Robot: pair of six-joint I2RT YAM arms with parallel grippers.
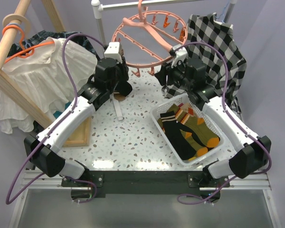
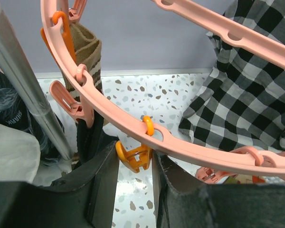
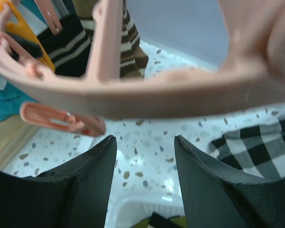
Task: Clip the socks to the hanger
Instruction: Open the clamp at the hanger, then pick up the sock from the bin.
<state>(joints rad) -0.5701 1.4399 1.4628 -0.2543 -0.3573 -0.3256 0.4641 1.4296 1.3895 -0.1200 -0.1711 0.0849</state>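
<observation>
The salmon-pink hanger (image 1: 147, 40) hangs at the back centre. In the left wrist view its rim (image 2: 190, 147) crosses just above my left gripper (image 2: 135, 159), which is shut on a small orange clip (image 2: 132, 156) dangling from the rim. A brown striped sock (image 2: 88, 52) hangs clipped to the ring at the left, with a dark sock (image 2: 88, 137) below it. My right gripper (image 3: 145, 140) is open and empty under the rim (image 3: 147, 95). More socks, olive with orange toes (image 1: 204, 135) and black (image 1: 180, 135), lie in the white basket (image 1: 213, 152).
A black-and-white checked shirt (image 1: 213, 42) hangs at the back right, close to the right arm. A white blouse (image 1: 42, 71) on an orange coat hanger hangs over a wooden frame (image 1: 19, 99) at the left. A metal pole (image 2: 23, 80) stands left of the ring.
</observation>
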